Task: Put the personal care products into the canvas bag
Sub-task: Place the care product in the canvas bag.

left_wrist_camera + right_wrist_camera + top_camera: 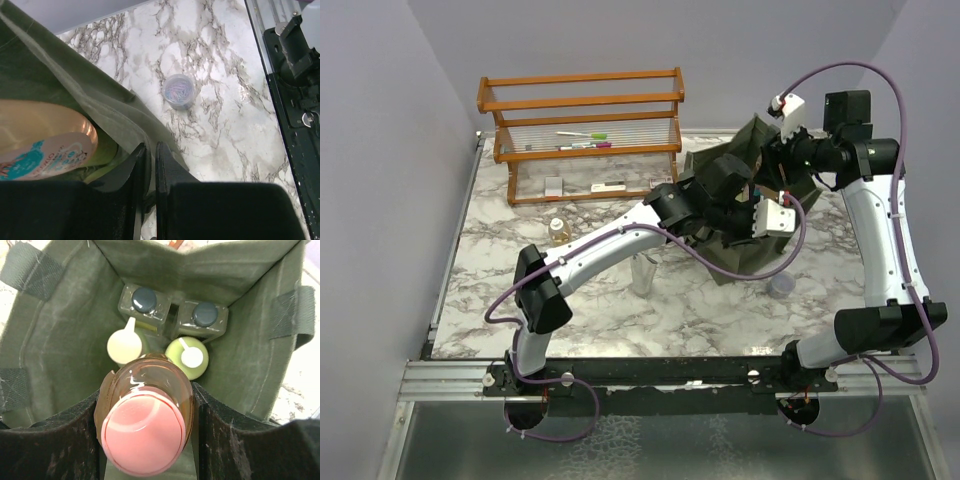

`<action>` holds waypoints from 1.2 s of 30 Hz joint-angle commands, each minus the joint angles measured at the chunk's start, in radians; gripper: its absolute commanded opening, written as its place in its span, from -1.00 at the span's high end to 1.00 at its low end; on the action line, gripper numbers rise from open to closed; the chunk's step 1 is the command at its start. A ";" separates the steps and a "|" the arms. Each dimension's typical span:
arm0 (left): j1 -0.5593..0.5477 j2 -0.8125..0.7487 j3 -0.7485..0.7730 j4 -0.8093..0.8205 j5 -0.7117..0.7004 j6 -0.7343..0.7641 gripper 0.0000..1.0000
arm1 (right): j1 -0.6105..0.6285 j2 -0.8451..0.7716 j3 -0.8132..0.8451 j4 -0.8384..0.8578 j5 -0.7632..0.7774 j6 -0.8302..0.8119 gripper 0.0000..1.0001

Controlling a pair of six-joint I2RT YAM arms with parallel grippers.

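The canvas bag (735, 255) stands open at the right of the table. My right gripper (146, 392) hangs over its mouth, shut on an amber-orange bottle with a pink cap (145, 435). Inside the bag (65, 330) stand two black-capped bottles (144, 301) and two pale green bottles with white caps (189, 356). My left gripper (151, 146) is shut on the bag's near rim (115, 107), with the fabric pinched between its fingers. A peach bottle with a teal label (45, 145) shows just inside that wall. On the table, an amber bottle (558, 232) and a silver tube (643, 275) stand left of the bag.
An orange wooden rack (580, 130) with pens stands at the back left. A small round lavender jar (178, 91) sits on the marble just in front of the bag. The table's front rail (295, 100) runs close by it.
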 commanded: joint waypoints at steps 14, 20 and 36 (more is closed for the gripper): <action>-0.012 -0.058 -0.138 -0.150 0.080 0.161 0.92 | -0.004 -0.114 -0.236 0.162 0.080 -0.049 0.98; -0.013 -0.058 -0.127 -0.168 0.078 0.189 0.91 | -0.003 -0.102 -0.232 0.232 0.038 -0.017 0.98; -0.013 -0.045 -0.045 -0.127 0.049 0.114 0.90 | 0.073 -0.051 -0.355 0.439 0.056 0.047 0.98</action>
